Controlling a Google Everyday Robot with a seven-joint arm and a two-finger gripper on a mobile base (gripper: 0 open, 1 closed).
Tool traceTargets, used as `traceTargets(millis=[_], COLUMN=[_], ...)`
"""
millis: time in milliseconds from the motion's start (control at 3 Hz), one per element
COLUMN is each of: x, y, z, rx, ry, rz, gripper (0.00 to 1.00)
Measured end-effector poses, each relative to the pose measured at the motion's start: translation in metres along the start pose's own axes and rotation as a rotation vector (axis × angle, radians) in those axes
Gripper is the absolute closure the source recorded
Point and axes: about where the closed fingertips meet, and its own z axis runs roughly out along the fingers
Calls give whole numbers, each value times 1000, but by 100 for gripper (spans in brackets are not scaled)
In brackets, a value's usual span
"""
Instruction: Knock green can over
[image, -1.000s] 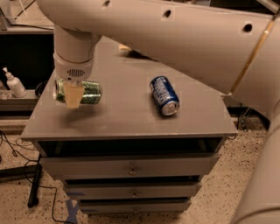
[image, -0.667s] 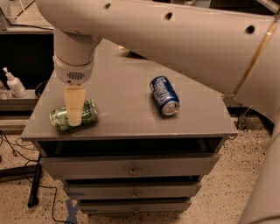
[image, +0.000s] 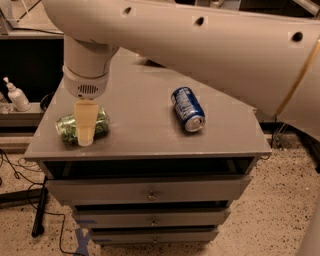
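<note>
Green can (image: 66, 129): lying on its side on the table (image: 145, 131), at about 8 o'clock from the table's centre, close to the front-left corner and near the front edge. Its length runs roughly 9 to 3 o'clock. Judged already toppled.

Tool (image: 86, 135): hangs straight down from the wrist housing (image: 86, 75), directly in front of the can's middle from where I stand, its tip raised clear of the table. Contact with the can cannot be confirmed. Whether the tool is open or closed cannot be told.

Handling assessment: a thin-walled drink can, likely light, smooth and prone to dent under a hard pinch. On its side it will roll readily toward 6 or 12 o'clock; the front edge is the risk. No grip is needed for this task. If a hold were wanted, take it across the middle of the body, not at the ends.

Surroundings: a blue can (image: 188, 109) lies on its side at about 3 o'clock, well apart from the green one, silver top toward 5 o'clock. A pump bottle (image: 16, 95) stands on a lower ledge beyond the table at 9 o'clock. Drawers (image: 150, 192) sit below the top.

Obstructions: none between tool and can. The arm (image: 210, 45) overhangs the rear of the table and hides what lies there.
</note>
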Motion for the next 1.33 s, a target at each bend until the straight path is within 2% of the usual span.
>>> traceTargets(millis=[333, 667, 1000, 1333], x=[12, 39, 42, 83], y=[-9, -35, -35, -47], z=[-18, -55, -55, -58], rx=[45, 139, 141, 171], ry=[-1, -55, -53, -41], rz=[38, 144, 147, 197], gripper=[0, 0, 0, 0])
